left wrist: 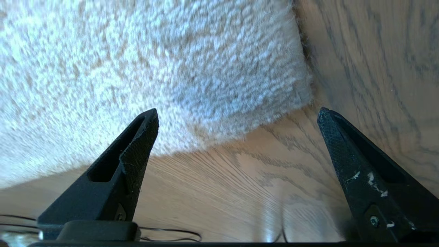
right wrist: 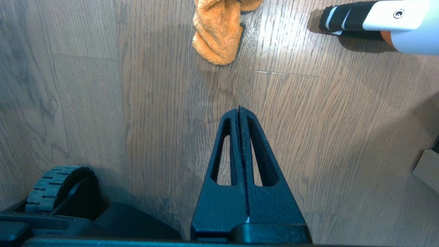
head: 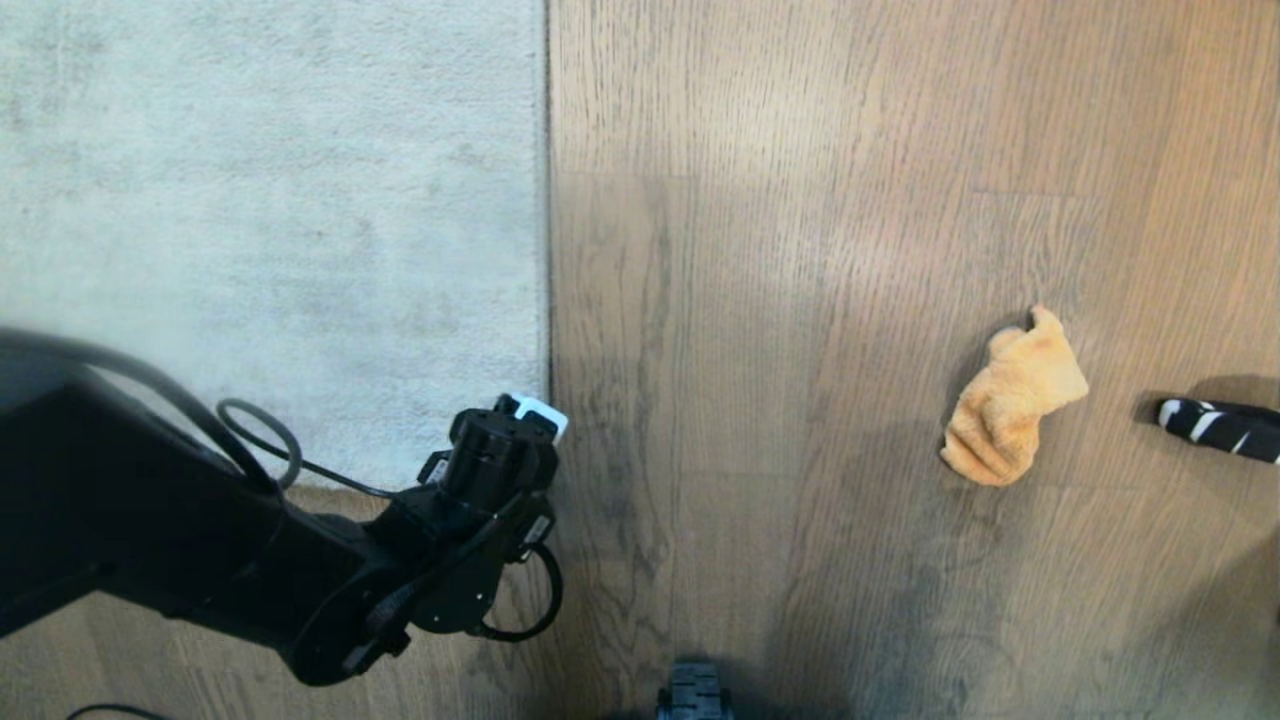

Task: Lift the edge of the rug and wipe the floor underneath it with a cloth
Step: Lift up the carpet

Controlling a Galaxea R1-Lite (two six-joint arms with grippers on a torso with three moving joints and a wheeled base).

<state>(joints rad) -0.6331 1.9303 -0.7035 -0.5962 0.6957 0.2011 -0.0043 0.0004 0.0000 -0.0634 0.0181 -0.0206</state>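
Hovering at the rug (head: 270,200) corner, the left gripper (left wrist: 236,137) gapes wide, pile at its 12 o'clock. The rug edge (head: 547,200) runs 12-to-6 in the head view. The right gripper (right wrist: 239,111), pressed together, idles; the cloth (head: 1012,400) lies at its 12 o'clock.

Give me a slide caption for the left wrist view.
Left gripper, fingers open, hovers over the corner of the light grey rug lying flat on the wood-grain floor.

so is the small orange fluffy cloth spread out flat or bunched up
Bunched up: the small orange fluffy cloth lies crumpled in folds on the wood-grain plank floor, apart from the light grey rug.
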